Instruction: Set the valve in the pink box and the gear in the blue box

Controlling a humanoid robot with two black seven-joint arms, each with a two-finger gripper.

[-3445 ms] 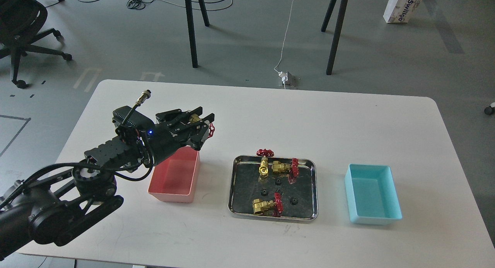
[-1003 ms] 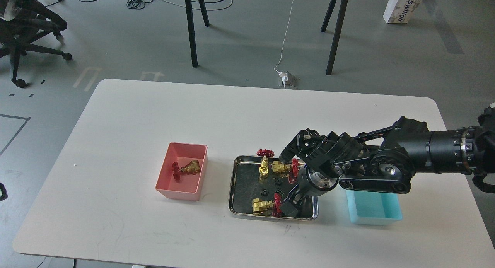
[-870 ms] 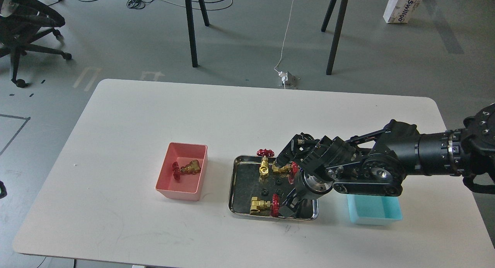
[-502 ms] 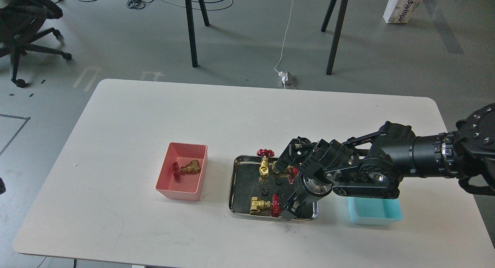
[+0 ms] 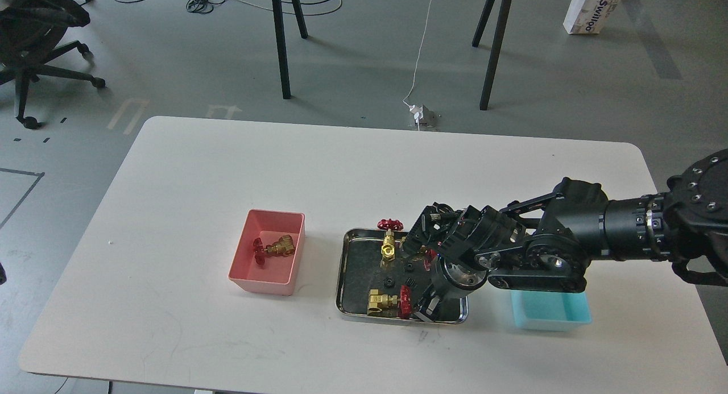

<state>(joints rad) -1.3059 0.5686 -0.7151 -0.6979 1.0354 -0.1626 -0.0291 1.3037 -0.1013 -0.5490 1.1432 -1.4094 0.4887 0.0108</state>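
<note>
Right gripper (image 5: 425, 310) reaches down into the steel tray (image 5: 346, 269) at its 5 o'clock corner; finger spacing cannot be told. Arm hides part of the tray and blue box (image 5: 549, 320). One valve (image 5: 274, 247) lies inside pink box (image 5: 267, 283). Gear (image 5: 389, 281) sits mid-tray, just beside another valve (image 5: 382, 301).

One valve (image 5: 276, 247) lies in the pink box (image 5: 244, 281) (three others sit in the steel tray (image 5: 343, 280)).
</note>
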